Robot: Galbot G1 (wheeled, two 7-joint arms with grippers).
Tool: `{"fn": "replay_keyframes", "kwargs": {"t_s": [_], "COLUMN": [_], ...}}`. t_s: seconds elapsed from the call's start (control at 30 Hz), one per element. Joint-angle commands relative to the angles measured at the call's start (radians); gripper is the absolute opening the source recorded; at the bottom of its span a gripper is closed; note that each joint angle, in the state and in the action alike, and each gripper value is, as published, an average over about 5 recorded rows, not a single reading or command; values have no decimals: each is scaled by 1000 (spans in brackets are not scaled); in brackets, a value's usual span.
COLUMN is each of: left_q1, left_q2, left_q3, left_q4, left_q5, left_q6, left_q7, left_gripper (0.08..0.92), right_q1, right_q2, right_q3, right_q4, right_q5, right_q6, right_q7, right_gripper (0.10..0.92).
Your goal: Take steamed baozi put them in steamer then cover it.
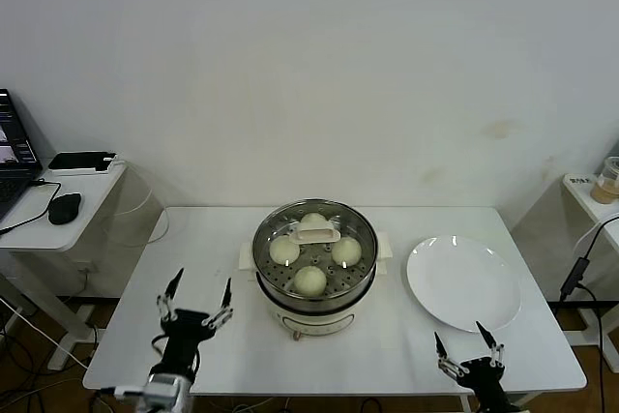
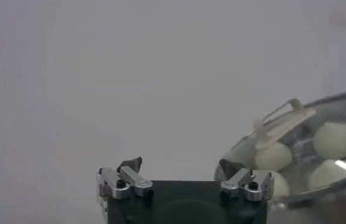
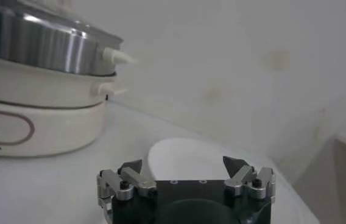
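Baozi, all four, sit inside the steamer at the table's centre, under the cover. Both the left gripper and the right gripper hover near the front edge, fingers apart, empty. The task looks finished; nothing more seems needed.

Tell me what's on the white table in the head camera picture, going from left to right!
Left gripper → steamer with the baozi under its cover → white plate → right gripper.
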Motion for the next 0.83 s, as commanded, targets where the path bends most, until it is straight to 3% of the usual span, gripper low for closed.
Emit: {"fn": "replay_keyframes", "kwargs": {"t_s": [0.03, 0.83], "left_q1": [199, 259], "left_q2": [-29, -66], "left_q3": [-96, -68], "left_q4": [6, 18], "left_q5": [-271, -220], "left_q6": [-128, -119], "left_q7": [-15, 10], "left_gripper": [823, 823], "right_q1": [-94, -133], "right_q2": [-131, -131], "right_q3": [-37, -95], "right_q4": [77, 131], "right_q5": [211, 211], "right_q6": [-72, -58], "right_q7": [31, 59], "right_gripper": [823, 823]}}
